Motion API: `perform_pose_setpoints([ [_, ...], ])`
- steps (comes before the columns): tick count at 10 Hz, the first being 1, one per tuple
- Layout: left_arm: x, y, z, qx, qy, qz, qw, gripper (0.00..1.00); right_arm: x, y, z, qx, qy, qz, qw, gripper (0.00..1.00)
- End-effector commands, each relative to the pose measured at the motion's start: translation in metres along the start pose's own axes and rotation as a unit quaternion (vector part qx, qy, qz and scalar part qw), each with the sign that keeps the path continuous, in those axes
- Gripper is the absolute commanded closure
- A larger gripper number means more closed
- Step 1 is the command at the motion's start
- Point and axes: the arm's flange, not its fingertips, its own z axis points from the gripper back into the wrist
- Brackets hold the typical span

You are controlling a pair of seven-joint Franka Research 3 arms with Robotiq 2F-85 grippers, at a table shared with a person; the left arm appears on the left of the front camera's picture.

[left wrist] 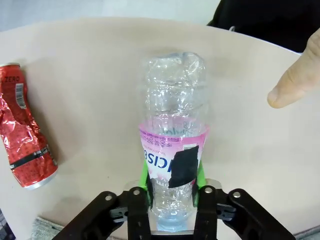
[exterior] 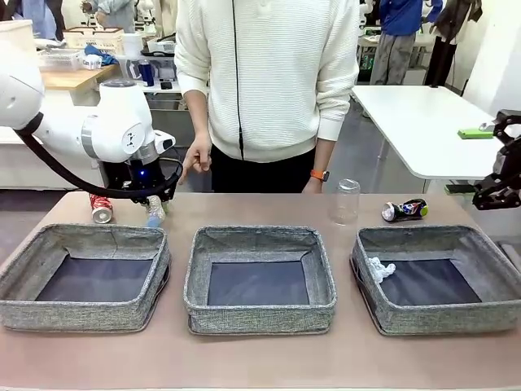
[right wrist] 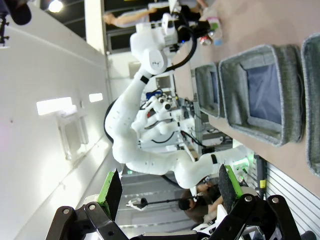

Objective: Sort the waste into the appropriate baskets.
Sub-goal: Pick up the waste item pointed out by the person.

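Tan table (exterior: 260,358), bins lined up along the near edge. The left gripper (left wrist: 171,189) is clamped on the clear plastic bottle (left wrist: 174,100), on the table behind the left basket (exterior: 81,314), with the red can (left wrist: 25,135) just beside it. The right gripper (right wrist: 170,192) is wide open and holding nothing. Only the paper ball (exterior: 379,269) is binned, in the right basket (exterior: 440,322). The cup (exterior: 346,201) and dark can (exterior: 404,211) are unsorted, so I'd say most of it's left to do

room: grey floor (exterior: 370,159) | right: white table (exterior: 423,122) | left: wooden bench (exterior: 73,79)
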Motion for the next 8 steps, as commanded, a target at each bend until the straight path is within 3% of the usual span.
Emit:
perform_pose_setpoints([
  [1,-0.006,0.001,0.008,0.006,-0.009,0.010,1.000,0.94,-0.002,0.005,0.001,-0.002,0.004,-0.010,1.000,0.00],
  [6,-0.016,0.007,0.036,0.005,-0.007,0.026,1.000,0.94,-0.002,0.005,0.001,-0.002,0.004,-0.010,1.000,0.00],
  [8,-0.038,0.025,0.110,-0.023,0.036,-0.017,0.999,0.94,-0.002,0.005,0.001,-0.002,0.004,-0.010,1.000,0.00],
])
